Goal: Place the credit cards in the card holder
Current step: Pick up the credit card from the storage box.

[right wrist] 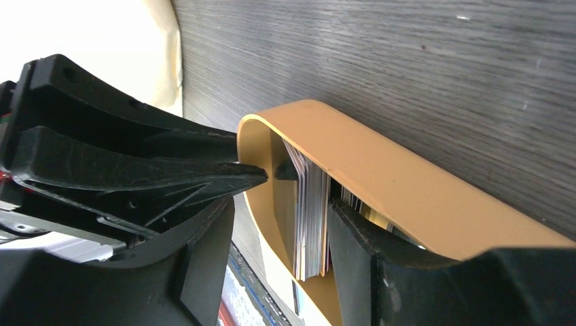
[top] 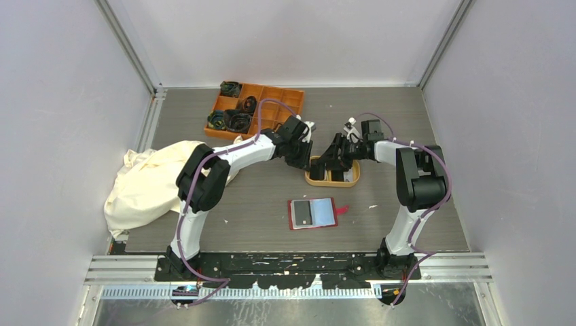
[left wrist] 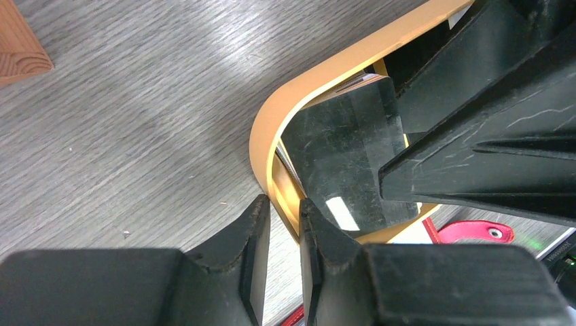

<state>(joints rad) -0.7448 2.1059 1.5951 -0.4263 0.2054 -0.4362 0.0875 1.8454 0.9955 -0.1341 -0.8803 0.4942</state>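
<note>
The credit cards stand on edge as a stack (right wrist: 311, 217) inside a tan oval tray (top: 319, 182). A black card (left wrist: 346, 156) leans up against the tray's curved end. My left gripper (top: 302, 157) (left wrist: 284, 202) pinches the tray's rim (left wrist: 272, 122), one finger outside and one inside. My right gripper (top: 337, 159) (right wrist: 280, 207) is open around the card stack. One finger (right wrist: 360, 265) sits beside the card stack. The red card holder (top: 312, 212) lies open, pockets up, nearer the arm bases; its red tab (left wrist: 475, 231) shows past the tray.
An orange compartment box (top: 255, 109) with dark cables sits at the back left, and its corner (left wrist: 17, 47) shows in the left wrist view. A cream cloth (top: 149, 183) is heaped at the left edge. Grey walls enclose the table on three sides.
</note>
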